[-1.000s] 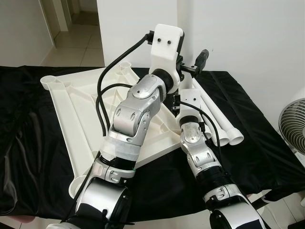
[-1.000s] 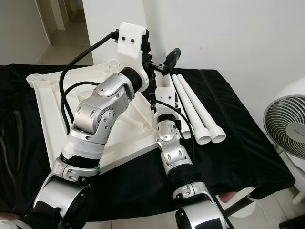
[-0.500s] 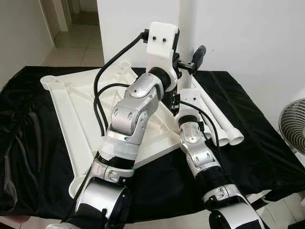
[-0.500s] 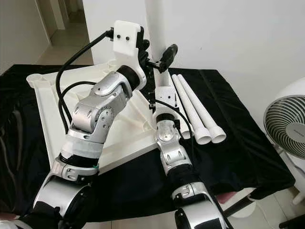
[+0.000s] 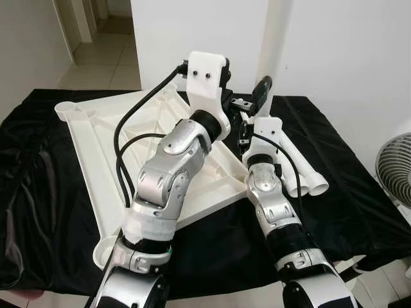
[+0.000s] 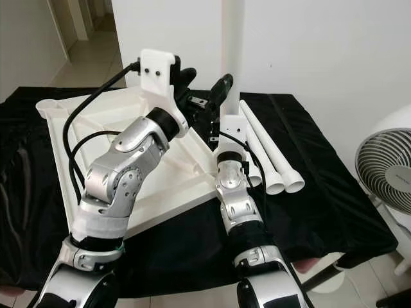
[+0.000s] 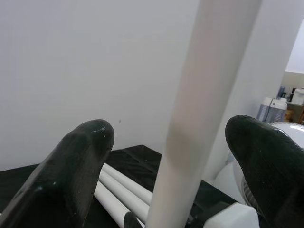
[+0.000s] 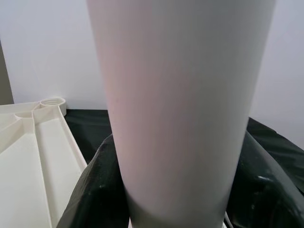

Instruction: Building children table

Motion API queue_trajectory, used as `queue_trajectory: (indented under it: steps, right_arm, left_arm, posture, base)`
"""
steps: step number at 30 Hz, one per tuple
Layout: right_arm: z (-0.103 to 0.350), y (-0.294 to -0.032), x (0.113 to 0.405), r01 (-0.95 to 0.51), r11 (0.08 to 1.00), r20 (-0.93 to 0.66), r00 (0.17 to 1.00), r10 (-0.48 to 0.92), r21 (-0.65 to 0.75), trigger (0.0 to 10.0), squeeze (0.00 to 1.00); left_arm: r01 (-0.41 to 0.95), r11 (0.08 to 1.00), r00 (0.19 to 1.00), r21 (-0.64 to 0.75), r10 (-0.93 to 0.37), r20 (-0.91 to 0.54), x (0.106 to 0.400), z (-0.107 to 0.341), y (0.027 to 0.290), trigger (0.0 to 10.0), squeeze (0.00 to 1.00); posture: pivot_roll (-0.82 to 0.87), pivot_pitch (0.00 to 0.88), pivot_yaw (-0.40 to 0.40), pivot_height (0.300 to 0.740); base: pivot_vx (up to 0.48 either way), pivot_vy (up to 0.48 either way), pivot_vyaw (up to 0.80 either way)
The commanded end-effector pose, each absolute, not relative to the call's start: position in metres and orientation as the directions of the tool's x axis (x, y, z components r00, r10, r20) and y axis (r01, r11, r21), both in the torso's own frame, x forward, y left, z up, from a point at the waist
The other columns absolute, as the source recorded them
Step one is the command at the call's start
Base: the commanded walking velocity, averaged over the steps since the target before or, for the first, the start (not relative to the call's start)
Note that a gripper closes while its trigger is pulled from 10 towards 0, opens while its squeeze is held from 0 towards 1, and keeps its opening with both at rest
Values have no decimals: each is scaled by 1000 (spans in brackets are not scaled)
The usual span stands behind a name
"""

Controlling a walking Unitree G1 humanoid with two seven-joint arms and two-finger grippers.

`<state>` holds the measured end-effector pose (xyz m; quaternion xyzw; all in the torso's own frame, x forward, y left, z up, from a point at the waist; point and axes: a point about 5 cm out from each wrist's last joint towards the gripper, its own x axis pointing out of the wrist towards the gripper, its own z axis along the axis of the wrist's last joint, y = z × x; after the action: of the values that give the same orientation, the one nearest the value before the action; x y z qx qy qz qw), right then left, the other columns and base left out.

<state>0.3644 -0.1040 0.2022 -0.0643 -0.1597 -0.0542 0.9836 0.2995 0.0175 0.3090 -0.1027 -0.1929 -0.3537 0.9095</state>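
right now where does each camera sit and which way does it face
Left eye view: on the head, looking down at the white tabletop and both silver arms.
Right eye view: same scene, with the fan.
Left wrist view: between the open left gripper fingers, toward the upright leg.
Right wrist view: right gripper clamped on that leg.
Both wrist views share the leg.

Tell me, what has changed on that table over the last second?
The upright white leg has swung to the robot's right, gripped by the right gripper. The left gripper has let go and drawn back leftward, fingers open around it. The tabletop and three spare legs stayed put.
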Motion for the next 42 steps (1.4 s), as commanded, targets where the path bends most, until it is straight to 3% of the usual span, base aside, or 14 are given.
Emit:
queue_trajectory:
  steps: [1,15,24,30,39,42]
  right_arm:
    - [198,-112,364,137,986,308,946,-103,-90,10000,0]
    - [181,-123,360,66,998,203,977,-66,3,10000,0]
    - [180,-129,355,7,1000,202,979,-4,-10,10000,0]
    - [184,-136,349,-66,996,222,972,76,-52,10000,0]
    - [184,-144,345,-68,995,218,972,83,-72,10000,0]
    - [185,-148,345,-61,995,215,974,76,-77,10000,0]
  left_arm:
    - [753,659,597,2,-684,420,292,306,14,10000,0]
    - [660,749,704,46,-639,310,297,265,40,10000,0]
    - [661,746,709,77,-655,261,295,252,46,10000,0]
    - [653,733,716,191,-680,161,293,227,50,10000,0]
    - [682,707,706,185,-703,86,289,202,47,10000,0]
    - [722,660,671,210,-741,23,283,186,41,10000,0]
  posture:
    - [31,12,-36,740]
    - [29,17,-36,740]
    - [29,20,-36,740]
    - [22,34,-29,740]
    - [18,41,-27,740]
    - [18,45,-27,740]
  base:
    - [0,0,0]
    - [0,0,0]
    - [0,0,0]
    - [0,0,0]
    - [0,0,0]
    - [0,0,0]
